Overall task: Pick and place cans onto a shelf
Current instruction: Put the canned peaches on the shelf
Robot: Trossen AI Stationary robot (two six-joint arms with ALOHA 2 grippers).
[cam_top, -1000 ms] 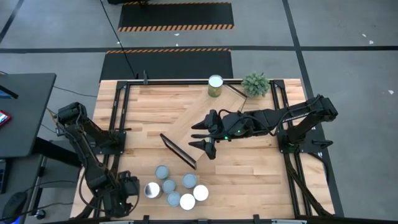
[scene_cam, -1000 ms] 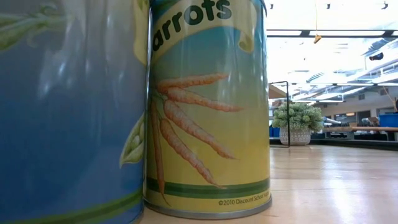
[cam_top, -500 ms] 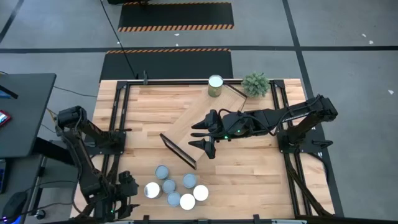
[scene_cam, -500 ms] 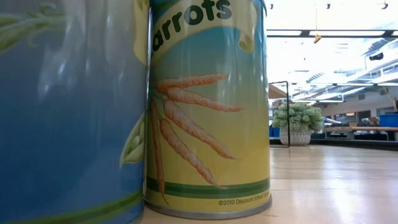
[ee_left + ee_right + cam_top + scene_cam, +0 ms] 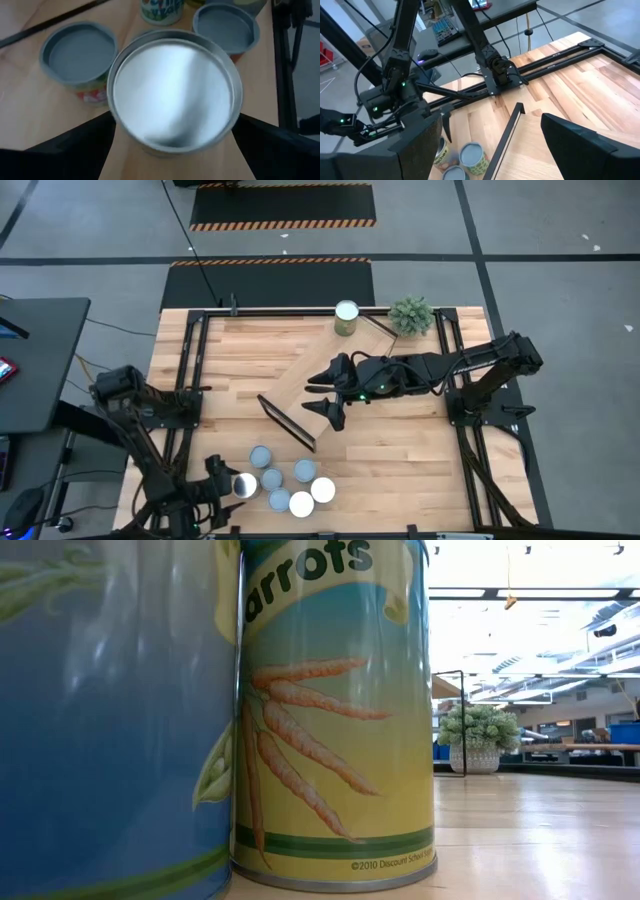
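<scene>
We judge this the reach-in for a pick: our left gripper (image 5: 226, 485) has its fingers (image 5: 75, 150) spread wide on either side of the silver-topped can (image 5: 244, 485) at the outer edge of the cluster of cans (image 5: 285, 485), not yet closed on it. That cluster sits on the table (image 5: 400, 450) near the shelf (image 5: 330, 375), on the side of its dark end frame, and one can (image 5: 346, 317) stands at the shelf's other end beside the plant (image 5: 411, 314). Next we would close squarely on the silver-topped can without nudging its close neighbours, while our right gripper (image 5: 325, 395) hovers open and empty over the shelf.
</scene>
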